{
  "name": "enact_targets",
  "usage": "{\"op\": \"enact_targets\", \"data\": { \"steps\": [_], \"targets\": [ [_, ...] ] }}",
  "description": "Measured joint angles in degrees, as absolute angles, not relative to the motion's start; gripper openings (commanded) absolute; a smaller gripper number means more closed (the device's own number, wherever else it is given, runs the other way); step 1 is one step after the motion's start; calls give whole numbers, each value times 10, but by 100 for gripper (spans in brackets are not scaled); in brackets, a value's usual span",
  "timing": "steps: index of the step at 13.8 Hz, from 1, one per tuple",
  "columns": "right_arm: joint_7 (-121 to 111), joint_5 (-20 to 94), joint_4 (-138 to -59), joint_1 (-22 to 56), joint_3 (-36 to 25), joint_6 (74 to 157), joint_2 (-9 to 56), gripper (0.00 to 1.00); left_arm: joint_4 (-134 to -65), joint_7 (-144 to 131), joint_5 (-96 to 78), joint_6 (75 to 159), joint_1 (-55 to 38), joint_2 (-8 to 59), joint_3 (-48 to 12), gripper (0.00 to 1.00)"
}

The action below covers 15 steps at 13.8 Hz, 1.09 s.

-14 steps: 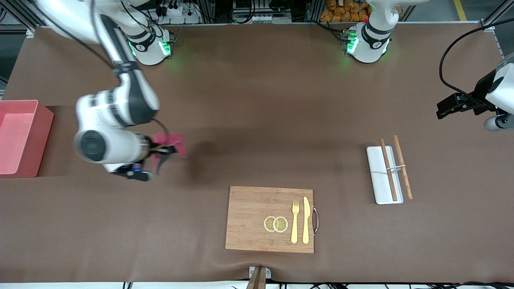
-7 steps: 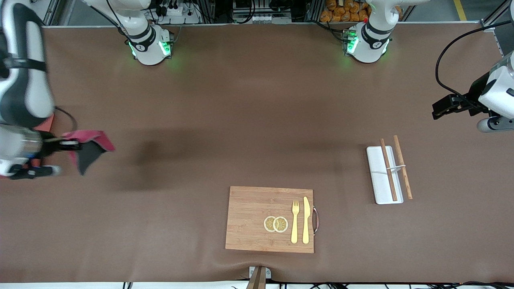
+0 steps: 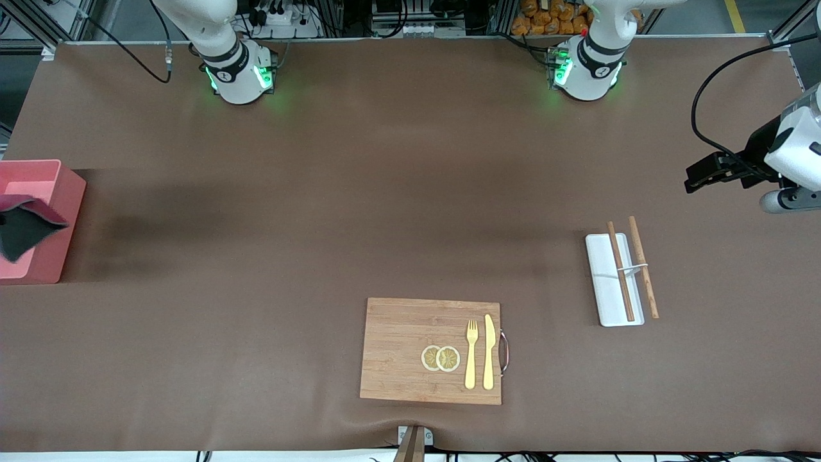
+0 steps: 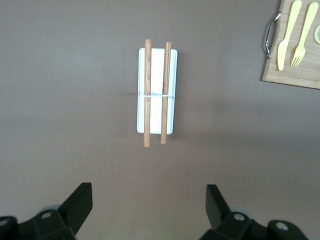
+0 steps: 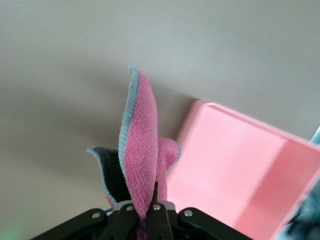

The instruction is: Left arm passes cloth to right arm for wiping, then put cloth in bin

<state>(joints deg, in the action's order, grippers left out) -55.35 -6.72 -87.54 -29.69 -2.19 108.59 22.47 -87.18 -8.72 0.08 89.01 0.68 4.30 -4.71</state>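
The magenta cloth with its dark grey underside hangs over the salmon-pink bin at the right arm's end of the table. In the right wrist view my right gripper is shut on the cloth, which sticks up from between the fingers. The bin lies open just past it. In the front view the right hand itself is out of the picture. My left gripper waits in the air at the left arm's end of the table. It stands open with nothing between its fingers.
A white tray with two wooden chopsticks lies toward the left arm's end. A wooden cutting board near the front edge carries lemon slices, a yellow fork and a knife.
My right arm has swept with the cloth from over the table to over the bin, and its hand has left the front view. The left gripper has shifted slightly.
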Motion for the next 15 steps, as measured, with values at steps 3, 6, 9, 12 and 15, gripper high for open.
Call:
{"op": "enact_targets", "data": {
  "steps": [3,6,9,12,15],
  "targets": [
    [-631,-68,-859,-348,-22,1164,273,0,-872,-87,1,891,7,43,-47,100],
    [-692,-69,-810,-383,-21,1186,329,0,-872,-87,0,892,7,43,-48,100],
    [-713,-68,-793,-413,-21,1184,366,38,-872,-87,0,892,7,43,-48,100],
    [-713,-66,-793,-421,-21,1182,399,100,-873,-87,0,892,7,43,-48,100],
    [-713,-53,-794,-429,-21,1171,413,100,-873,-87,0,892,7,43,-48,100]
  ]
}}
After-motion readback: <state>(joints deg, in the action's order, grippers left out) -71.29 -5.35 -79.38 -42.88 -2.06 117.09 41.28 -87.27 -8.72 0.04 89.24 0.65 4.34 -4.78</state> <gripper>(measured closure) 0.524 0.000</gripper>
